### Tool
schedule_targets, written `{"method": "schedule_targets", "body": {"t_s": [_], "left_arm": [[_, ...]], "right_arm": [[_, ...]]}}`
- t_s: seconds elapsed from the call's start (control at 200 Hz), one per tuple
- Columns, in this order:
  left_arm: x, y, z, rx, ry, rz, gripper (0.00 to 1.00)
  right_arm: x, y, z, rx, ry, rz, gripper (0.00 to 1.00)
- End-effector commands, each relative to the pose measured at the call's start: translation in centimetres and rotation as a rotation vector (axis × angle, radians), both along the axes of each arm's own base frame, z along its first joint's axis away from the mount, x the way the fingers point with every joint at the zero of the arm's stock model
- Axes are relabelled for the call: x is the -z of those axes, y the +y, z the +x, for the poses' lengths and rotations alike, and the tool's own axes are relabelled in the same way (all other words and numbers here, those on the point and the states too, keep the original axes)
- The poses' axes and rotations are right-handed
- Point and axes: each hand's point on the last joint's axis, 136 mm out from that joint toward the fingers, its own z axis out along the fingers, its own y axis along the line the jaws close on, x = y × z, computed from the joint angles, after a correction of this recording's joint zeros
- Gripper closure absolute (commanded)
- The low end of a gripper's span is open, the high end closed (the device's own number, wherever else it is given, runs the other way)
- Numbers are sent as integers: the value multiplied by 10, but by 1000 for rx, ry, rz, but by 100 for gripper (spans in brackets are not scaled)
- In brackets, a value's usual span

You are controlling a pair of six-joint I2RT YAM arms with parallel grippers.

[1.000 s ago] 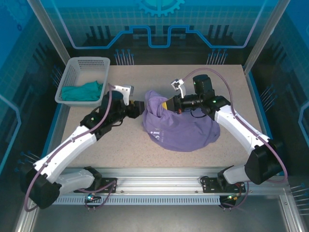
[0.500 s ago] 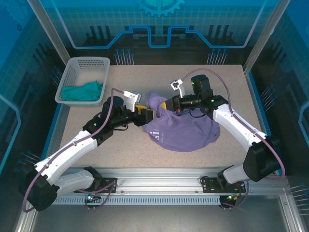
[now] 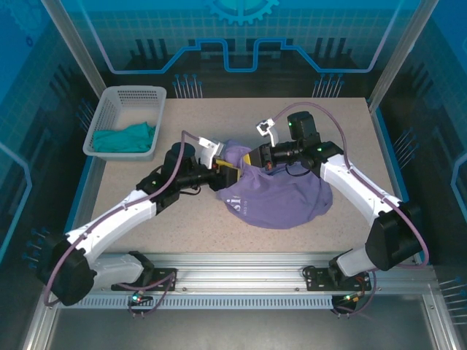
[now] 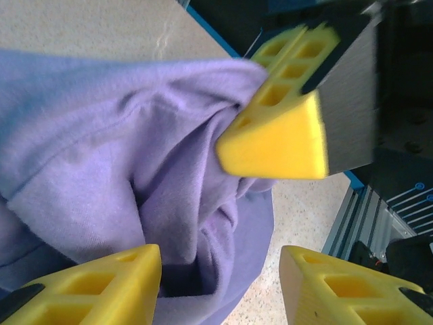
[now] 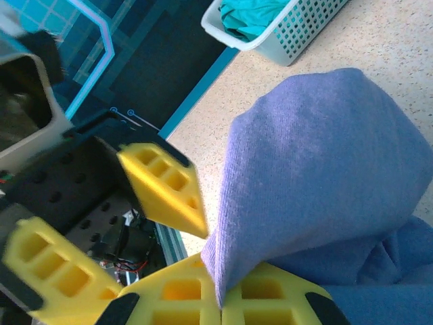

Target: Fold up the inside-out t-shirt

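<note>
Seen from above, the inside-out t-shirt [image 3: 284, 195] lies as a bunched lavender heap in the middle of the bench [image 3: 343, 124], with a bit of white print at its near-left edge. Both arms reach in to its far-left corner, where the left hand [image 3: 226, 176] and the right hand [image 3: 257, 159] meet close together. How their jaws stand is hard to read from that height. The right wrist camera settles it for the right hand: its two yellow fingers [image 5: 270, 294] are pressed together with a fold of the cloth pinched between them. The fabric rises from the grip in a peaked, hood-like bulge. That view also shows the left hand's fingers just beside the grip, spread apart. The left wrist camera agrees: its own jaws stand partly open. A hanging fold of the shirt lies between them, close by one finger, with bare bench showing in the gap before the other, so nothing is clamped. Just above them it shows one of the right hand's fingers touching the cloth. At the far-left corner of the bench, well apart from the shirt, a pale mesh basket [image 3: 120, 98] holds a teal garment [image 3: 125, 137]. The right wrist view catches both at its top edge.
</note>
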Motion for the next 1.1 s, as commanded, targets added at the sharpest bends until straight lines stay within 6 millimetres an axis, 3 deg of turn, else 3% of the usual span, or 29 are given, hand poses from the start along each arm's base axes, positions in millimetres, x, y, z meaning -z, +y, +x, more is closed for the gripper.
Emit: {"method": "schedule_targets", "body": {"t_s": [0.0, 0.17, 0.46, 0.605, 0.845, 1.096], "left_arm": [[-8, -14, 4, 62, -31, -11, 50], [0, -22, 17, 62, -14, 16, 55], [11, -20, 27, 32, -23, 61, 88], [3, -18, 25, 33, -45, 59, 100], [-31, -14, 15, 19, -81, -72, 100], [-51, -6, 16, -42, -85, -174, 100]], "right_arm": [[-15, -1, -2, -19, -1, 26, 96], [-17, -4, -2, -26, -3, 22, 96], [-14, -7, 4, -33, -8, 19, 96], [-10, -8, 6, -34, -14, -13, 95], [2, -14, 24, 54, -105, -198, 87], [12, -42, 49, 248, -210, -410, 71]]}}
